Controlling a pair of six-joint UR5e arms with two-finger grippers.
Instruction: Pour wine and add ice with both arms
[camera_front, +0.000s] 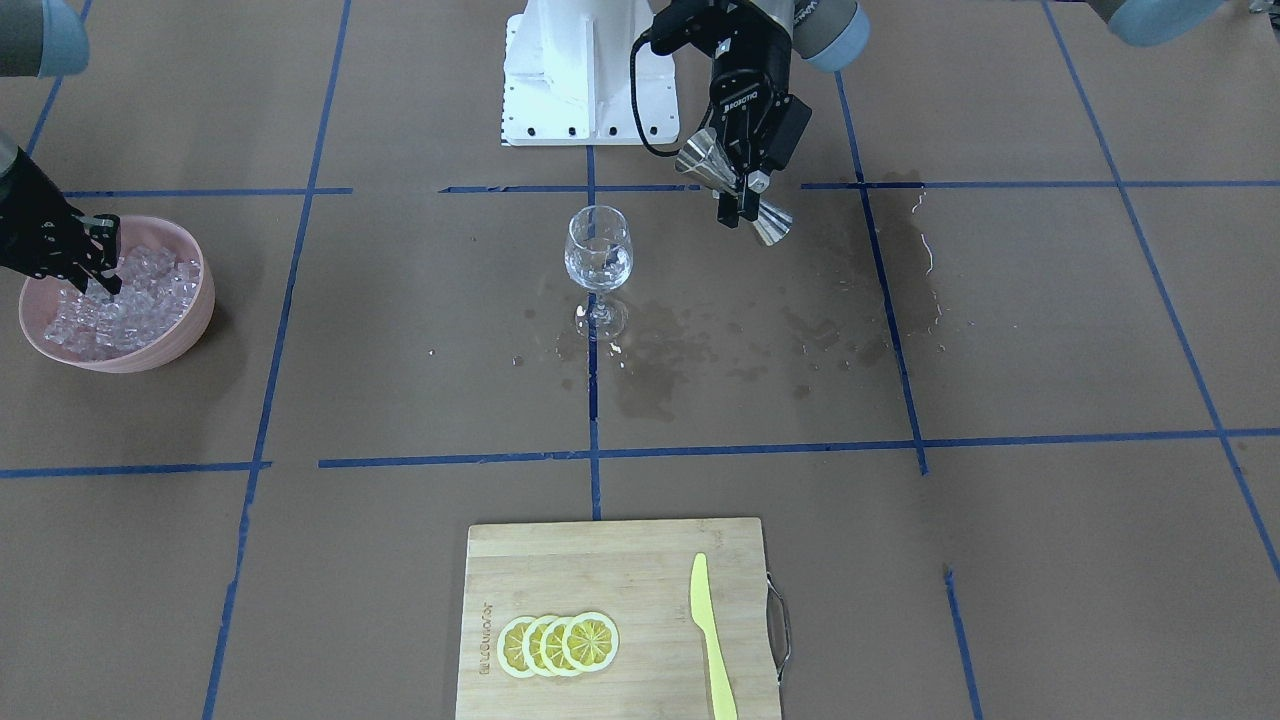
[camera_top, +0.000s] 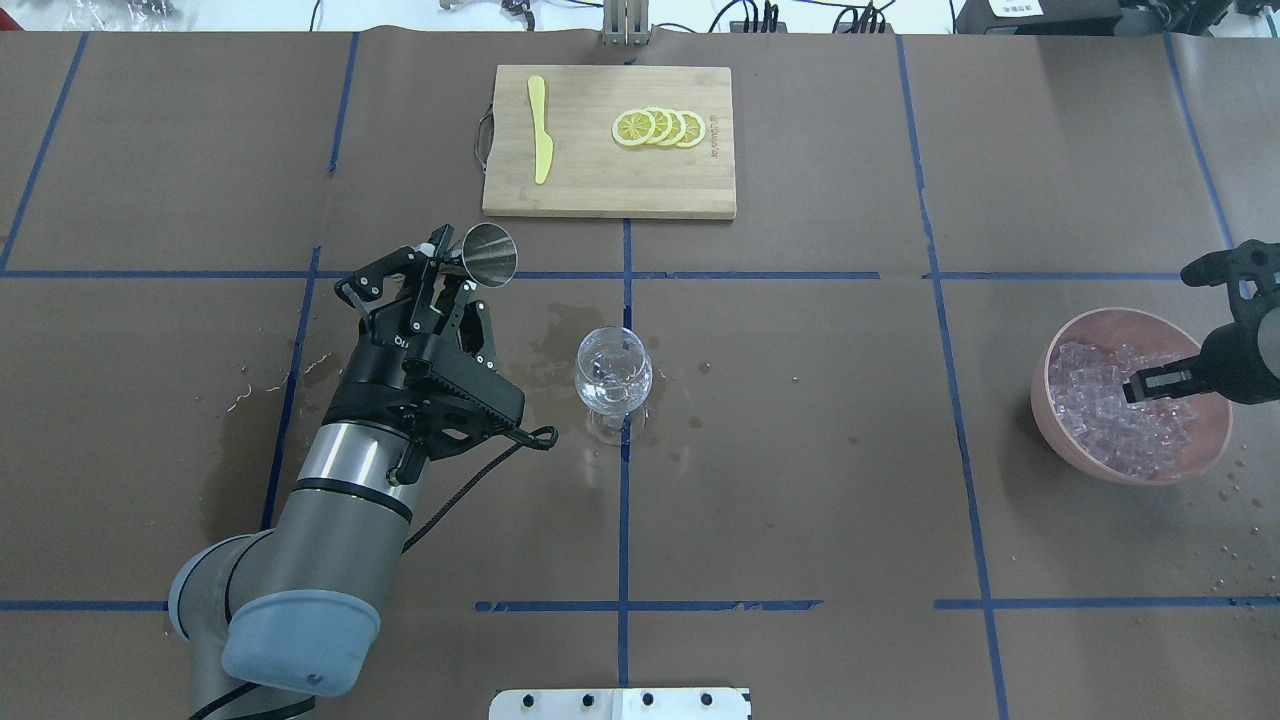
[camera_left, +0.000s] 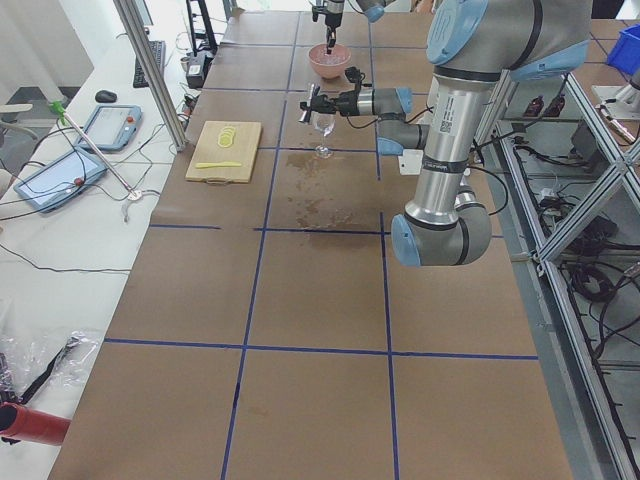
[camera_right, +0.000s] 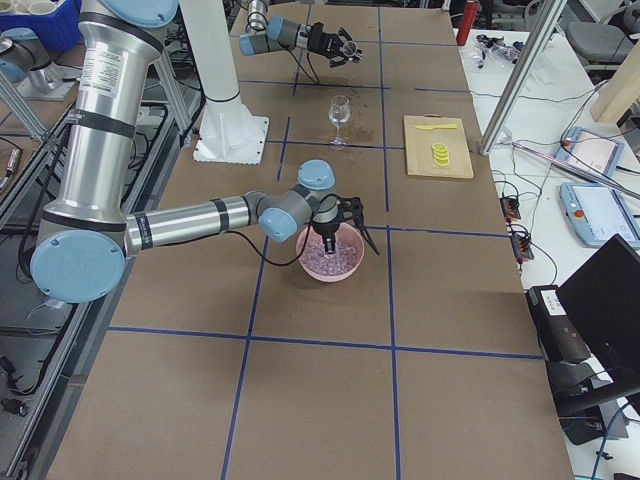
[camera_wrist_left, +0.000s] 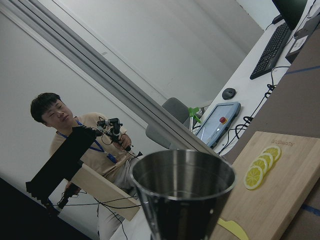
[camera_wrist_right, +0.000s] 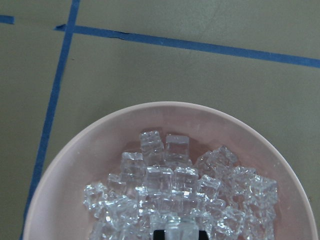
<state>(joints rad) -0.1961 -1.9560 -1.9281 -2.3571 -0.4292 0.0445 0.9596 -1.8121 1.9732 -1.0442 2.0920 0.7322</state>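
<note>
My left gripper (camera_top: 450, 278) is shut on a steel jigger (camera_top: 490, 256), which is tipped on its side above the table, left of and beyond the wine glass (camera_top: 613, 372). In the front view this gripper (camera_front: 735, 205) holds the jigger (camera_front: 705, 165) by its waist. The glass (camera_front: 598, 262) stands upright with a little clear wine (camera_front: 598, 275) in it. My right gripper (camera_top: 1160, 382) reaches down into the pink bowl (camera_top: 1050, 400) of ice (camera_top: 1100, 405). In the right wrist view its fingertips (camera_wrist_right: 159, 234) close on one ice cube (camera_wrist_right: 180, 231).
A wooden cutting board (camera_top: 600, 185) at the far side carries lemon slices (camera_top: 660, 127) and a yellow knife (camera_top: 541, 140). Wet stains (camera_front: 700, 350) spread around the glass. The white pedestal (camera_front: 590, 80) stands at the robot's side.
</note>
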